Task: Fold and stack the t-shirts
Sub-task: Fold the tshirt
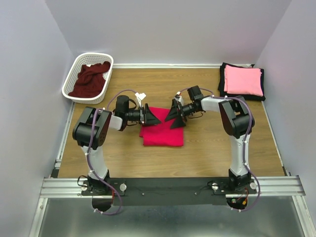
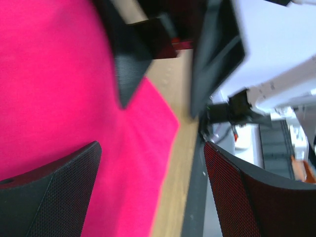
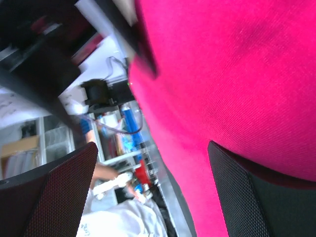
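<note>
While left pincer (image 1: 151, 117) and right pincer (image 1: 174, 116) gape empty, one red t-shirt (image 1: 161, 135) lies below.

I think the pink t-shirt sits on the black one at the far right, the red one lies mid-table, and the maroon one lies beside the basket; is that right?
Not quite: the maroon t-shirt lies inside the white basket, not beside it, as the top external view shows. The pink t-shirt on the black t-shirt and the red t-shirt mid-table are as you say.
</note>
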### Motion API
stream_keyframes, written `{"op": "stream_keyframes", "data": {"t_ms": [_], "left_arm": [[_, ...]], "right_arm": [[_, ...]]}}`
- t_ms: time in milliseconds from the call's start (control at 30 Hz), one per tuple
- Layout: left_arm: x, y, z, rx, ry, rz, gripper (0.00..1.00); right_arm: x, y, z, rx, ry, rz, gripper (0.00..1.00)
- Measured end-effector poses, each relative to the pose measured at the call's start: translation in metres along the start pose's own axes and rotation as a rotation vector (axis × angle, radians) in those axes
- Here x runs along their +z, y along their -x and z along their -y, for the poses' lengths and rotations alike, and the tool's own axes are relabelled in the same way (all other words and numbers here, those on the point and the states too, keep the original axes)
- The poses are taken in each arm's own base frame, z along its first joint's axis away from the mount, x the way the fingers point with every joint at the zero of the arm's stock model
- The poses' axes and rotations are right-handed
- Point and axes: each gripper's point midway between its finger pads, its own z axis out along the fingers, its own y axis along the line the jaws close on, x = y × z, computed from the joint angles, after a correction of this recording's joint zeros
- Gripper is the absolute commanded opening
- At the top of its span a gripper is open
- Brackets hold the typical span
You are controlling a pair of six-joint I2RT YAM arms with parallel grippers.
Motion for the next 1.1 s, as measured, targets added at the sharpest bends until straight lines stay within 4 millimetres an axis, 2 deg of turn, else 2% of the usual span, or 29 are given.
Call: {"op": "stream_keyframes", "data": {"t_ms": [33, 133, 200, 300, 433, 500, 633, 667, 733, 800, 867, 900, 1033, 1100], "left_arm": [[0.0, 0.003, -0.009, -0.016, 0.014, 0.008, 0.92], [-0.006, 0.014, -0.035, -0.057, 0.053, 0.035, 0.92], [-0.008, 0.036, -0.046, -0.037, 0.067, 0.056, 0.92], [-0.014, 0.059, -0.052, 0.0, 0.093, 0.086, 0.92], [-0.026, 0.069, -0.041, 0.021, 0.104, 0.103, 0.92], [-0.03, 0.062, -0.018, 0.042, 0.09, 0.096, 0.92], [-0.026, 0.038, 0.04, 0.133, 0.02, 0.056, 0.92], [-0.023, 0.033, 0.047, 0.146, 0.007, 0.044, 0.92], [-0.013, 0.018, 0.058, 0.159, -0.022, 0.005, 0.92], [-0.005, 0.004, 0.057, 0.139, -0.033, -0.032, 0.92], [0.002, -0.007, 0.046, 0.094, -0.028, -0.062, 0.92], [0.003, -0.01, 0.04, 0.078, -0.023, -0.068, 0.93], [0.01, -0.026, 0.005, -0.022, 0.009, -0.103, 0.92], [0.009, -0.033, -0.013, -0.082, 0.017, -0.115, 0.93]], "right_arm": [[-0.001, 0.003, 0.002, 0.005, 0.012, -0.001, 1.0], [-0.012, 0.032, 0.006, -0.026, 0.023, 0.046, 1.0], [-0.021, 0.053, 0.008, -0.041, 0.037, 0.078, 1.0], [-0.033, 0.071, 0.009, -0.058, 0.038, 0.118, 1.0], [-0.046, 0.074, 0.0, -0.047, 0.043, 0.146, 1.0], [-0.05, 0.062, -0.014, -0.034, 0.047, 0.146, 1.0], [-0.054, 0.029, -0.061, -0.074, 0.075, 0.126, 1.0], [-0.051, 0.02, -0.073, -0.087, 0.084, 0.113, 1.0], [-0.043, 0.006, -0.08, -0.09, 0.091, 0.084, 1.0], [-0.034, -0.004, -0.074, -0.075, 0.09, 0.058, 1.0], [-0.023, -0.018, -0.059, -0.012, 0.079, 0.022, 1.0], [-0.018, -0.026, -0.045, 0.036, 0.068, 0.003, 1.0], [-0.005, -0.033, -0.005, 0.134, 0.046, -0.034, 1.0], [-0.006, -0.03, -0.003, 0.12, 0.071, -0.038, 1.0]]}}
